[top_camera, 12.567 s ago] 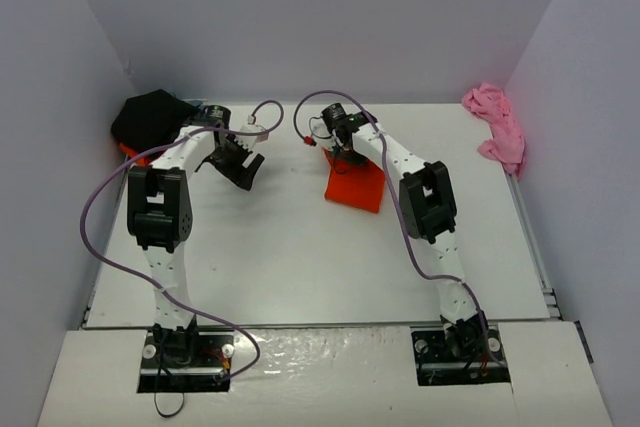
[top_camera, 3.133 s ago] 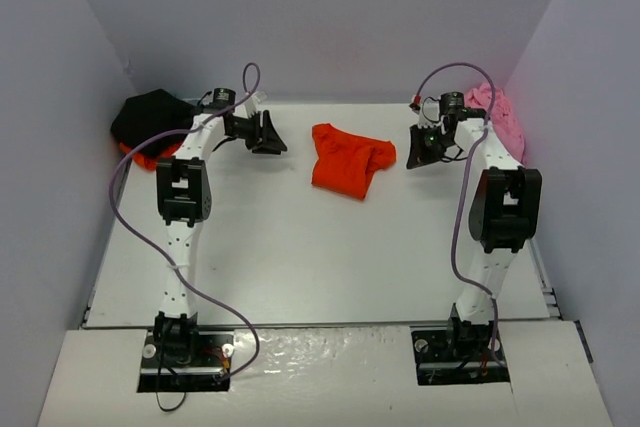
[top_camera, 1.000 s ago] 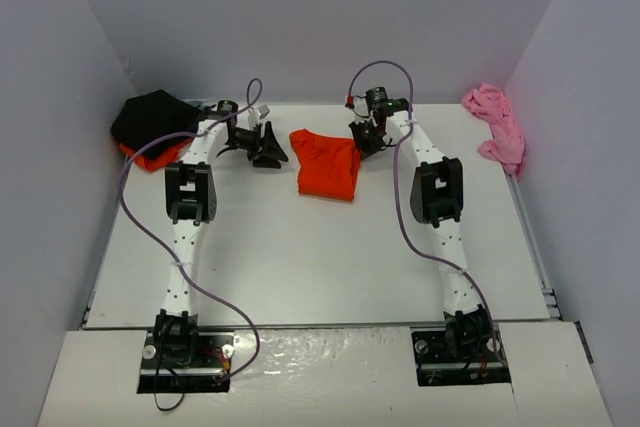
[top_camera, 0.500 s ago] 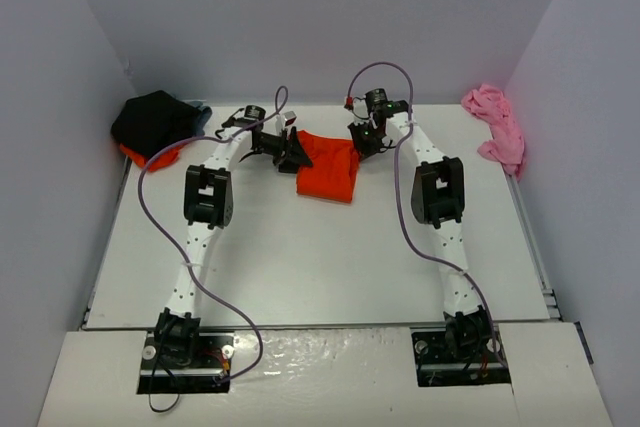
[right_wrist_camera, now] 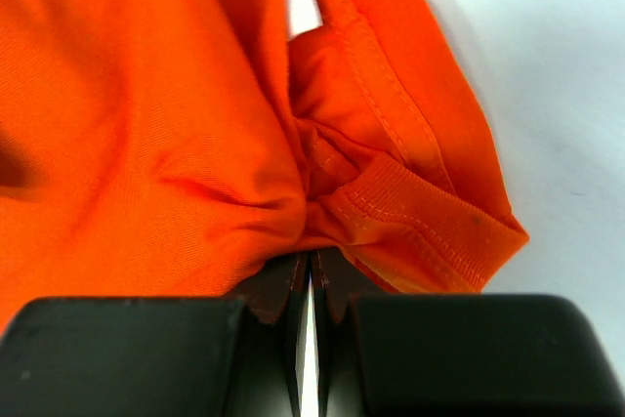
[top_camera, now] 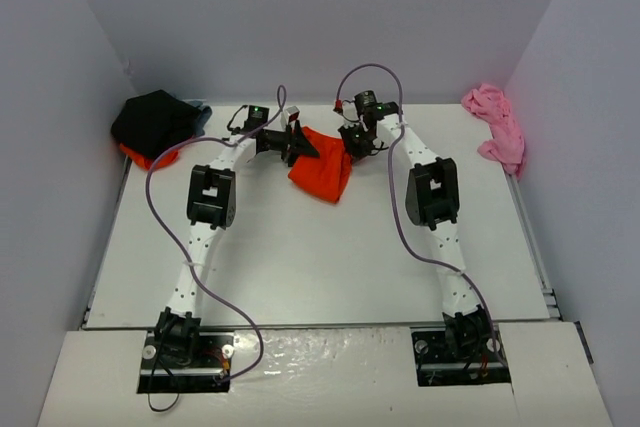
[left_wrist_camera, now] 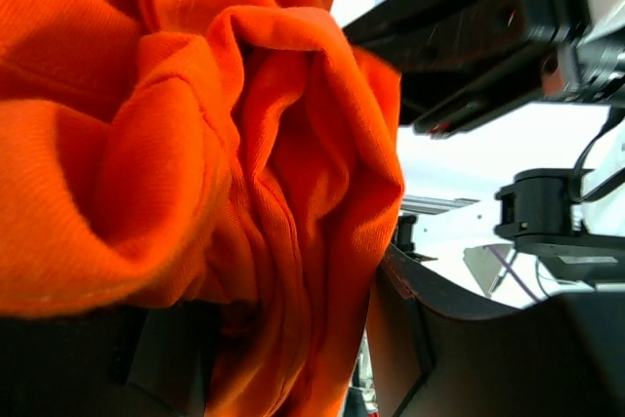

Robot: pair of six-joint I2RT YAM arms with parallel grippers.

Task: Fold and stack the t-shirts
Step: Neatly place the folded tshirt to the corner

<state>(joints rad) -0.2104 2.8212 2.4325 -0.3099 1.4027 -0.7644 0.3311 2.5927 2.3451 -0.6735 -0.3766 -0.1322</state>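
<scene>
A bright orange-red t-shirt [top_camera: 322, 172] hangs bunched at the back middle of the table between my two grippers. My right gripper [top_camera: 352, 142] is shut on its top right edge; the right wrist view shows a hemmed fold [right_wrist_camera: 410, 212] pinched at the fingertips of that gripper [right_wrist_camera: 311, 271]. My left gripper [top_camera: 303, 147] is at the shirt's top left. Its jaws stand apart in the left wrist view, where bunched orange cloth [left_wrist_camera: 244, 192] fills most of the gap of this gripper [left_wrist_camera: 293, 339]. A black t-shirt [top_camera: 150, 117] lies on another orange-red one [top_camera: 140, 157] at the back left. A pink t-shirt [top_camera: 495, 127] lies crumpled at the back right.
The grey walls close in the table on three sides, close behind both grippers. The table's white top [top_camera: 320, 257] stretches from the shirt to the arm bases. In the left wrist view, the right arm's black wrist [left_wrist_camera: 488, 36] is just beyond the cloth.
My left gripper has moved right from beside the shirt onto its left edge. The right gripper has shifted slightly left, and the shirt has bunched narrower between them.
</scene>
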